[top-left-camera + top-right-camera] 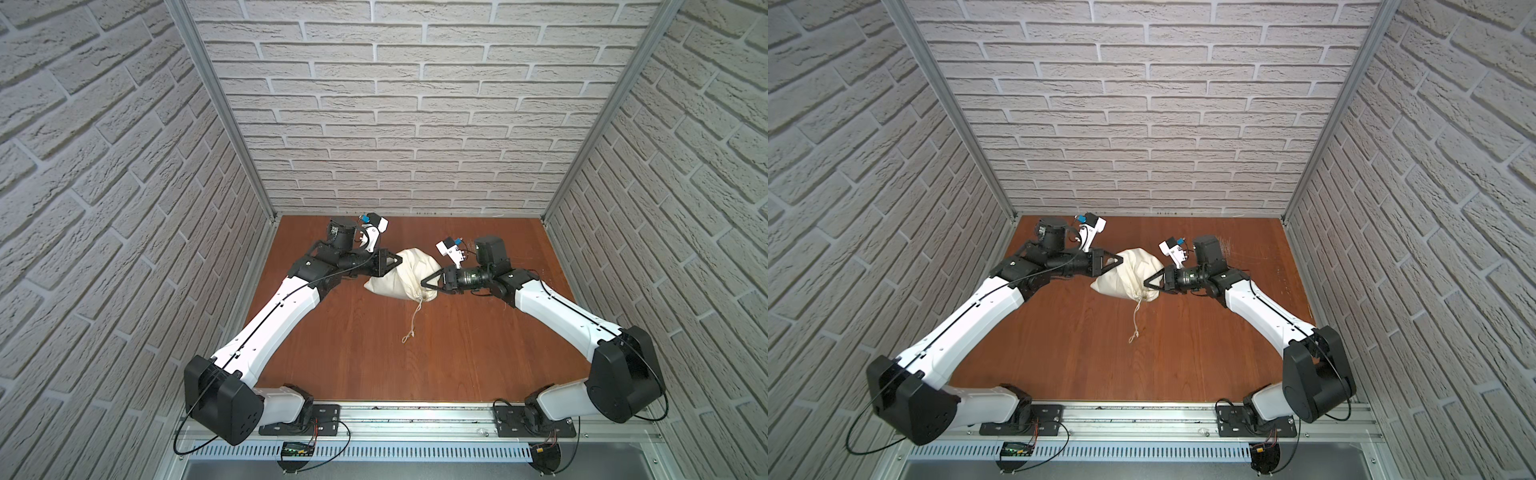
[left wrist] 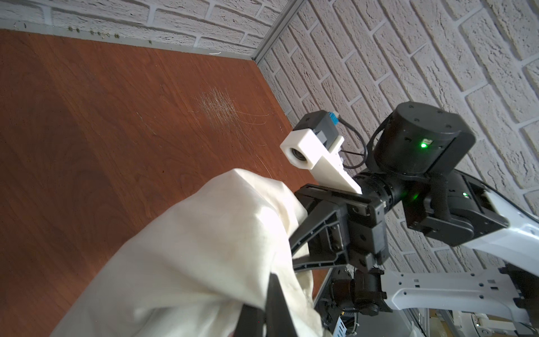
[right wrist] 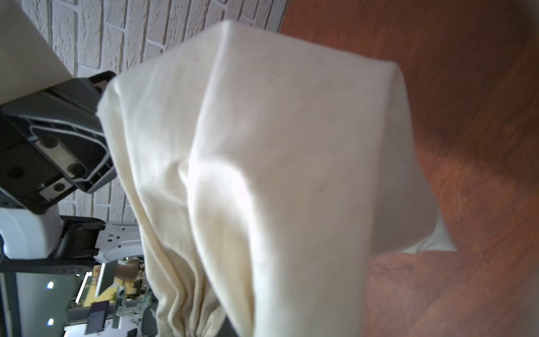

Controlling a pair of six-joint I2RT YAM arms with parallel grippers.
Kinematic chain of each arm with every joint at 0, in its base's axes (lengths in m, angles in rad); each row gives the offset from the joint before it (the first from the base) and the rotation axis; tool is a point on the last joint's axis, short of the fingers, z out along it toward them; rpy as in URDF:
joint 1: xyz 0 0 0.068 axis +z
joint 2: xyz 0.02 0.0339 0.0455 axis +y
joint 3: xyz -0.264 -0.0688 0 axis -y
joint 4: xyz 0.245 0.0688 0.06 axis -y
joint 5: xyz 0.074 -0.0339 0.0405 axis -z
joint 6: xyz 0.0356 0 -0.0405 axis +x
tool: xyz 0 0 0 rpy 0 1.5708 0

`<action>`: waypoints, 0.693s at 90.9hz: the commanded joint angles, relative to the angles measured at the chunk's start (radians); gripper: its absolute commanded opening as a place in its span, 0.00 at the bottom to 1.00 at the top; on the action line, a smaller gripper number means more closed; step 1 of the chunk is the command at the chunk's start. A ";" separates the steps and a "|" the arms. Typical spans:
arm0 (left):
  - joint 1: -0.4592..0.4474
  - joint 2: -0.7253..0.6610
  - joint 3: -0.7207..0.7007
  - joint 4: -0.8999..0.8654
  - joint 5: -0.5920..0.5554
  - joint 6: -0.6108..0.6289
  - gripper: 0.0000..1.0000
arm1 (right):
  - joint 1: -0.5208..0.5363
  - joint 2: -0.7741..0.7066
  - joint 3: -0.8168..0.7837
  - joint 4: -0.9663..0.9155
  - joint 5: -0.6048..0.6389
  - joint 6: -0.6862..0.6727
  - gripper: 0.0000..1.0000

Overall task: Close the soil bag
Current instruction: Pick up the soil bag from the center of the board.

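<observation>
A cream cloth bag [image 1: 409, 274] is seen held up above the middle of the brown table [image 1: 374, 365], caught between two robot arms inside a brick-patterned enclosure. The left pincer [image 1: 398, 261] is clenched on a pinch of cloth at the bag's far end. The right pincer [image 1: 424, 284] is clenched on the fabric just beside the gathered neck at the near end. In both top views the beige cord [image 1: 417, 316] is shown dangling loose from the neck over the bare wood, with its knot [image 1: 409, 334] hanging apart from both pincers. In the left wrist view the right pincer's fingers [image 2: 315, 224] are seen converging into the folds of cloth, their tips hidden by it. The right wrist view is largely filled by the creased bag [image 3: 277, 175].
</observation>
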 commanded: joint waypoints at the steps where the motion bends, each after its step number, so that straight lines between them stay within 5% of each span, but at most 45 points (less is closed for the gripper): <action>1: 0.010 -0.010 0.034 0.086 0.004 0.019 0.00 | 0.008 -0.037 0.033 0.013 0.032 -0.032 0.03; 34: 0.071 0.015 -0.040 0.097 -0.035 -0.057 0.00 | 0.007 -0.093 0.038 0.169 0.084 0.044 0.03; 47: 0.114 0.025 -0.081 0.130 -0.027 -0.116 0.08 | 0.007 -0.090 0.044 0.184 0.111 0.053 0.03; 53: 0.131 0.017 -0.096 0.136 -0.030 -0.133 0.27 | 0.006 -0.093 0.039 0.200 0.121 0.056 0.03; 63: 0.159 -0.004 -0.111 0.139 -0.042 -0.145 0.29 | 0.004 -0.098 0.039 0.199 0.142 0.048 0.03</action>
